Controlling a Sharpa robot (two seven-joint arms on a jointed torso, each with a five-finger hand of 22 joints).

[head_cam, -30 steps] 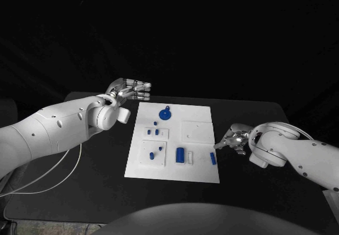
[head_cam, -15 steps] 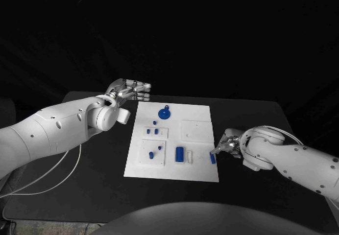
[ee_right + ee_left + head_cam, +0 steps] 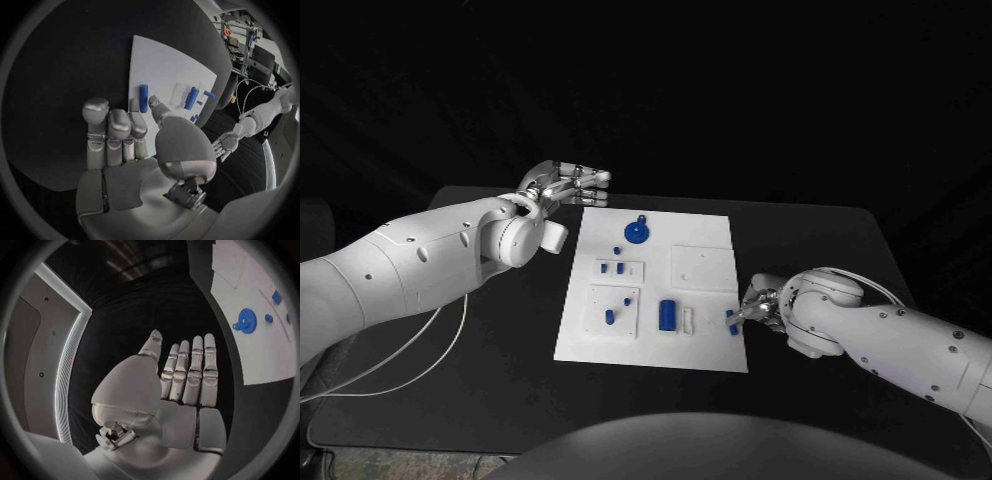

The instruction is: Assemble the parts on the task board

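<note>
The white task board (image 3: 653, 350) lies in the middle of the table. On it are a blue gear (image 3: 636, 234), a blue cylinder (image 3: 668, 315) and several small blue pieces. A blue peg (image 3: 733, 322) lies flat near the board's right edge. My right hand (image 3: 759, 303) hovers at that edge, fingertips right by the peg, holding nothing. In the right wrist view the peg (image 3: 144, 98) lies just beyond the thumb tip of the right hand (image 3: 125, 140). My left hand (image 3: 564, 183) is raised off the board's far left corner, fingers straight, empty; the left wrist view shows the left hand (image 3: 184, 377) and the gear (image 3: 246, 320).
The black table (image 3: 834, 240) surrounds the board, with bare surface on both sides. A white cable (image 3: 430, 350) trails below my left arm at the table's left. The board (image 3: 162, 65) and blue cylinder (image 3: 191, 98) lie to the left of my right hand.
My right hand has moved left from the table onto the board's right edge, up to the blue peg. The left hand has stayed where it was.
</note>
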